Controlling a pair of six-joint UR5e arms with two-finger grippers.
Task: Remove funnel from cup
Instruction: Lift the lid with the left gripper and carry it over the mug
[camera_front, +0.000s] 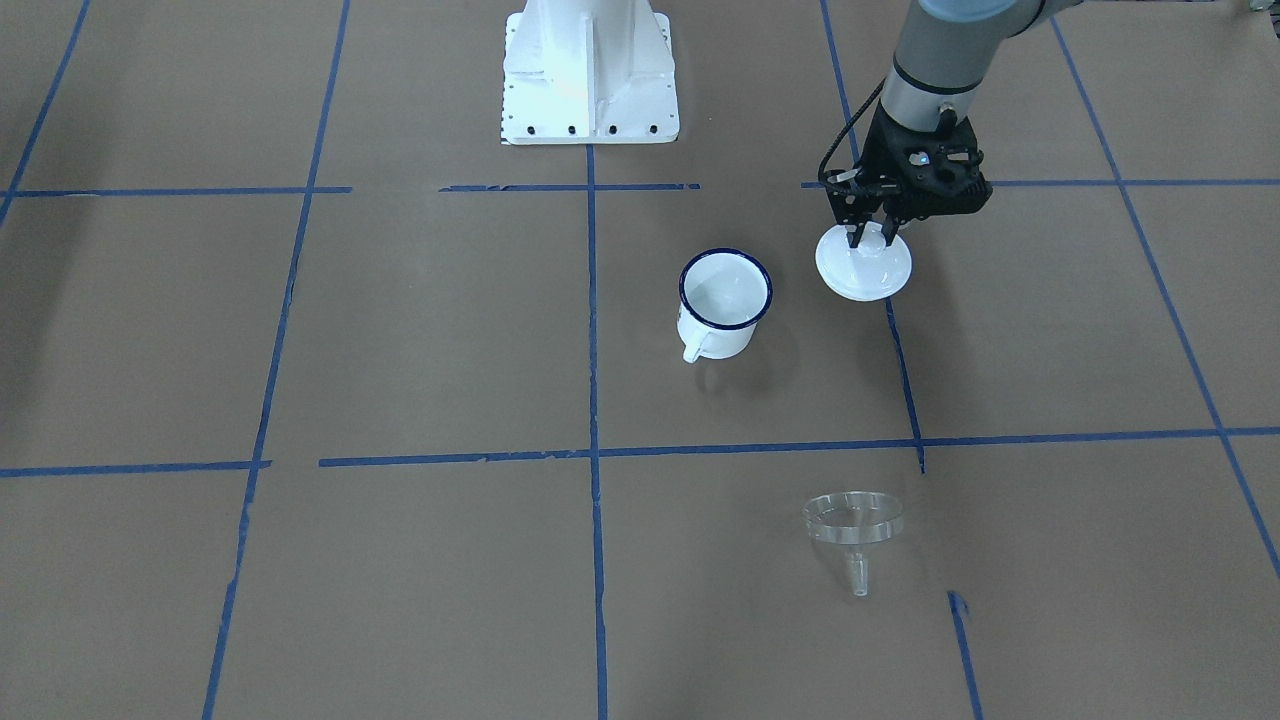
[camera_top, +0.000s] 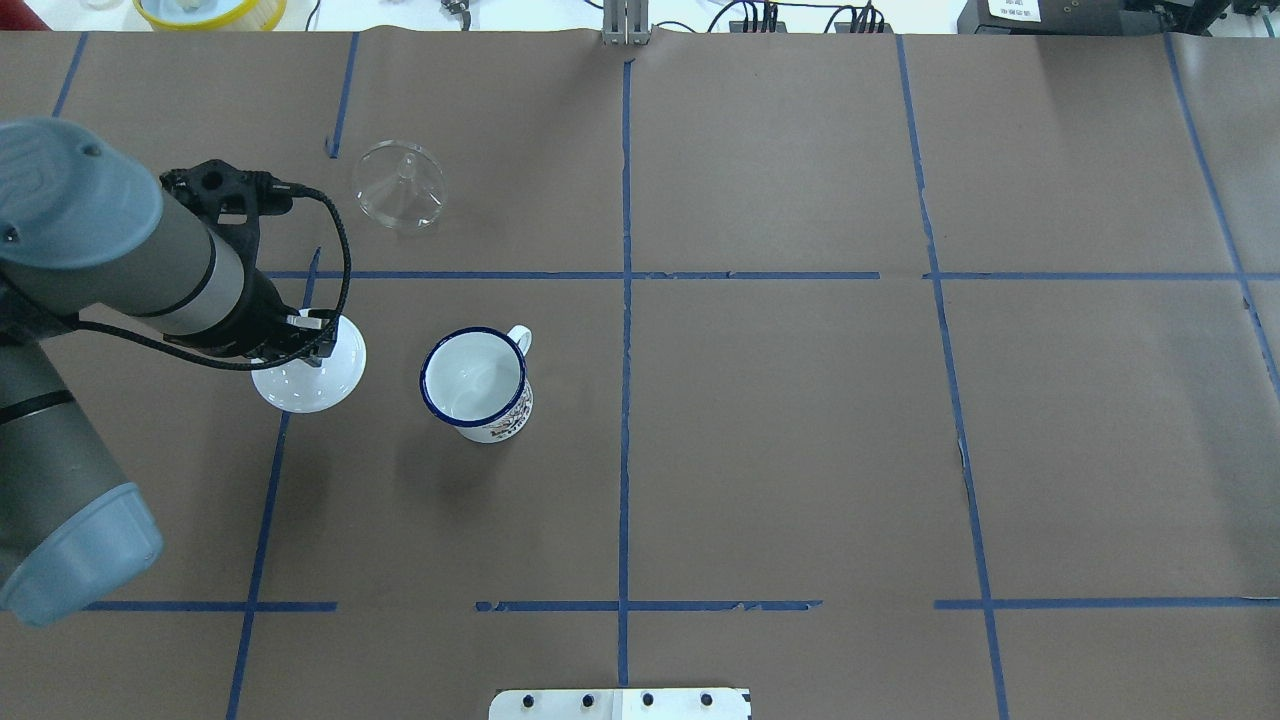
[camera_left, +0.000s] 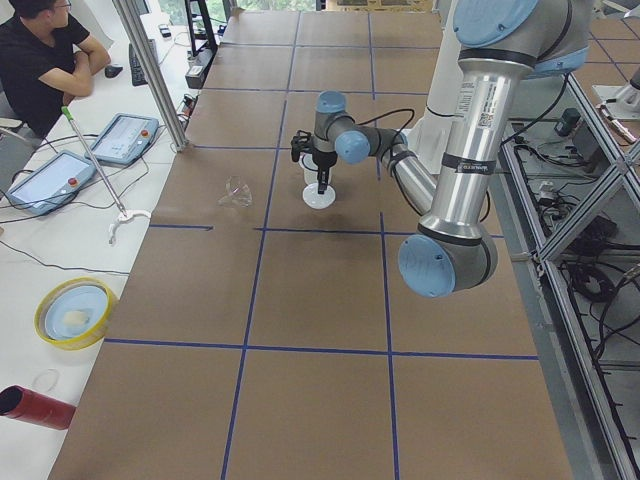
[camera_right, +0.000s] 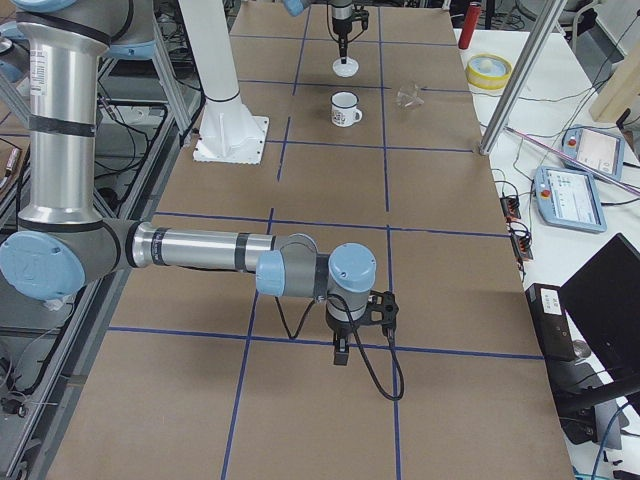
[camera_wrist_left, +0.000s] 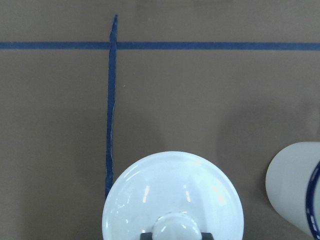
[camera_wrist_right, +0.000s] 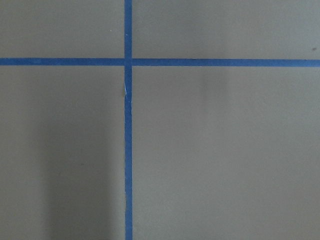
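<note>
Funnel out of cup: lying tilted on its side on brown-papered table, spout twd operators' edge. Well apart from cup, across a blue tape line from it. Cup upright, dark-blue rim, white inside showing, handle twd operators' side.

L gripper pointing straight down, fingers clamped on knob of white domed lid. Lid just beside cup on robot's left, not touching it. Lid hangs well above table. L wrist cam: lid at bottom centre w/ knob at frame edge, cup wall at right edge.

R gripper far off nr opposite end of table, pointing down over a tape line, well above surface. Seen only from side view, so can't tell if open or closed. R wrist cam: only paper & tape crossing.
</note>
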